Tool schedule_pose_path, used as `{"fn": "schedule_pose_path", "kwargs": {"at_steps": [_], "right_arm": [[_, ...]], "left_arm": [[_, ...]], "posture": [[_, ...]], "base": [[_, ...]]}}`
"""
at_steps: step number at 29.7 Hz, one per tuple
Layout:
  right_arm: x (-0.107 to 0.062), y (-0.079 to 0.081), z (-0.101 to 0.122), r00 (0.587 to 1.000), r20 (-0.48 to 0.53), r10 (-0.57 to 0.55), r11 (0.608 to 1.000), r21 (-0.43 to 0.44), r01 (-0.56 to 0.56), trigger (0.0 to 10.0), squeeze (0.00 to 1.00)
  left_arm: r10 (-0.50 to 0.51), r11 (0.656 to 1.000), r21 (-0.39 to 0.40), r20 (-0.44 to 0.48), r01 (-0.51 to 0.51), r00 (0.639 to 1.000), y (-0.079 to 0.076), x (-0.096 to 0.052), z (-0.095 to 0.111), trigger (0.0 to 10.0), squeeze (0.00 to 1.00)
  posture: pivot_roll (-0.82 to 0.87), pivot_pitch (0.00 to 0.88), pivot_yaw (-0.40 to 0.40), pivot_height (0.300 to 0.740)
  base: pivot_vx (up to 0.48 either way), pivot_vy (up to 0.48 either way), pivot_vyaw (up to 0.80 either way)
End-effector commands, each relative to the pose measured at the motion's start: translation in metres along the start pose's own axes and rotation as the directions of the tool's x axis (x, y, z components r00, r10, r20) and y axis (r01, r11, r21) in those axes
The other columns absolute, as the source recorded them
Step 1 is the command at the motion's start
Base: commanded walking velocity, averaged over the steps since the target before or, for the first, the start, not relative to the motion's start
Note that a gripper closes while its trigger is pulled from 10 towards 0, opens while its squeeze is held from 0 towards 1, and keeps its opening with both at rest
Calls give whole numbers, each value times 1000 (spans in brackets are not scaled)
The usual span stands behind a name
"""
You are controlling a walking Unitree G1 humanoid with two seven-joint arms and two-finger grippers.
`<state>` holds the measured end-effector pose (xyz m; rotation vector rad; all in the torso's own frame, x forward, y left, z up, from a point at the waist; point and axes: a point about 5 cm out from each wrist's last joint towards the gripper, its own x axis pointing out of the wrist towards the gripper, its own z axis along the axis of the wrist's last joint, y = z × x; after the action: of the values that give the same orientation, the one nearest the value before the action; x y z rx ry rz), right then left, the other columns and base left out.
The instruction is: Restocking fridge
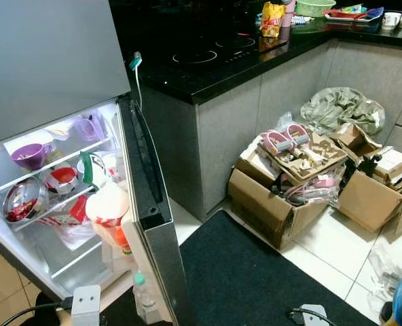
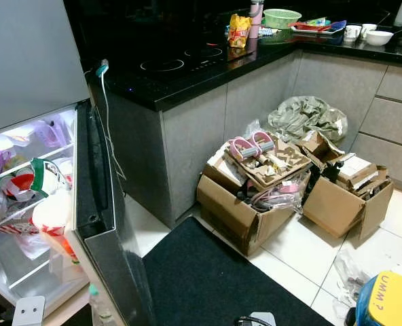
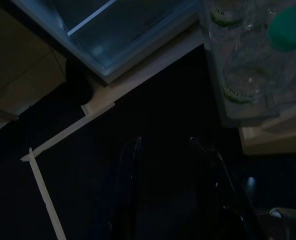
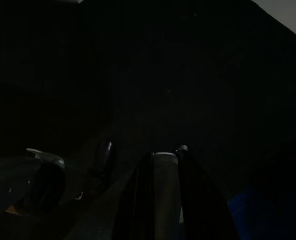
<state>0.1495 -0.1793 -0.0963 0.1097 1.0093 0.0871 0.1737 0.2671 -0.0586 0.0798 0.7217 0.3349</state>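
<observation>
The fridge point(image 1: 149, 178) stands open on my left, its door swung out toward me. Its lit shelves hold a purple cup point(image 1: 30, 155), a metal bowl point(image 1: 21, 198), a red-and-white bowl point(image 1: 63, 178) and other containers. A clear bottle with a green cap point(image 1: 140, 288) stands low in the door rack, and this bottle point(image 3: 288, 27) also shows in the left wrist view. My left gripper point(image 3: 165, 142) hangs open above the black mat, close to the fridge's bottom edge, holding nothing. My right gripper point(image 4: 164, 155) hangs low over the dark mat, and that view is very dark.
A black mat point(image 1: 255, 278) covers the floor ahead. Open cardboard boxes point(image 1: 276, 204) full of clutter and a green-grey bag point(image 1: 340, 109) sit against the grey counter, which carries a black cooktop point(image 1: 208, 58). A blue and yellow container point(image 2: 388, 302) is by my right side.
</observation>
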Motion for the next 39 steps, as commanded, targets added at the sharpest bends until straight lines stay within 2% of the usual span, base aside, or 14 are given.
{"fn": "schedule_pose_path", "kwargs": {"at_steps": [1, 11, 16, 24, 39], "right_arm": [[1, 1, 4, 1000, 11, 4, 1000, -5, -4, 10000, 0], [1, 1, 5, 1000, 11, 15, 1000, -20, -14, 10000, 0], [1, 3, 6, 1000, 16, 25, 999, -32, -25, 10000, 0], [1, 3, 7, 999, 21, 26, 999, -34, -25, 10000, 0], [2, 3, 9, 999, 24, 24, 999, -30, -23, 10000, 0]], "left_arm": [[3, 1000, -19, -14, -3, 1000, -2, -1, -3, 10000, 0], [-3, 1000, 3, -19, 3, 1000, -2, -1, -4, 10000, 0], [-66, 995, 73, -19, 67, 998, -8, -2, -6, 10000, 0], [-91, 991, 98, -20, 92, 996, -12, -4, -8, 10000, 0], [-94, 992, 85, -20, 96, 995, -13, -4, -9, 10000, 0]], "posture": [[-37, 50, 29, 734], [-38, 52, 29, 734], [-37, 55, 28, 734], [-38, 56, 31, 734], [-37, 64, 31, 734]], "base": [[0, 0, 0], [0, 0, 0], [0, 0, 185], [0, 0, 800], [0, 0, 800]]}}
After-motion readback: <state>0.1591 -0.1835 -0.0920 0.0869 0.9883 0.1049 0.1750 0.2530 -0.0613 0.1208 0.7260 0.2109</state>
